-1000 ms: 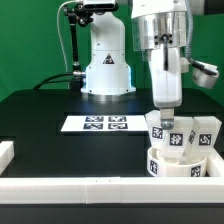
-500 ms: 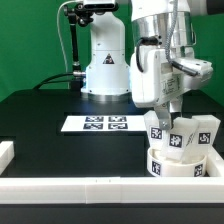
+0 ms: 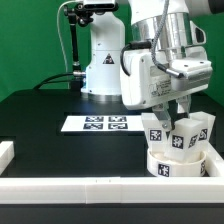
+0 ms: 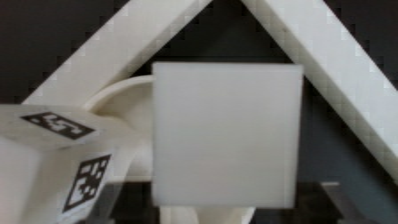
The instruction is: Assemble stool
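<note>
The white ring-shaped seat (image 3: 178, 163) lies at the front on the exterior view's right, with three blocky tagged legs standing on it. My gripper (image 3: 183, 118) reaches down from above and is shut on the middle leg (image 3: 179, 136). One leg (image 3: 156, 131) stands on the exterior view's left of it and another (image 3: 206, 128) on the right. In the wrist view the held leg (image 4: 222, 125) fills the middle between my fingers, my gripper (image 4: 222, 214) is at its upper end, a tagged leg (image 4: 63, 165) stands beside it, and part of the seat (image 4: 118, 98) shows behind.
The marker board (image 3: 97, 124) lies flat on the black table in front of the robot base (image 3: 106, 70). A low white wall (image 3: 90, 187) runs along the table's front edge, with a short piece (image 3: 8, 150) at the exterior view's left.
My hand has turned about its upright axis over the seat, its body swinging toward the exterior view's left. The seat and the legs stay in about the same place.
</note>
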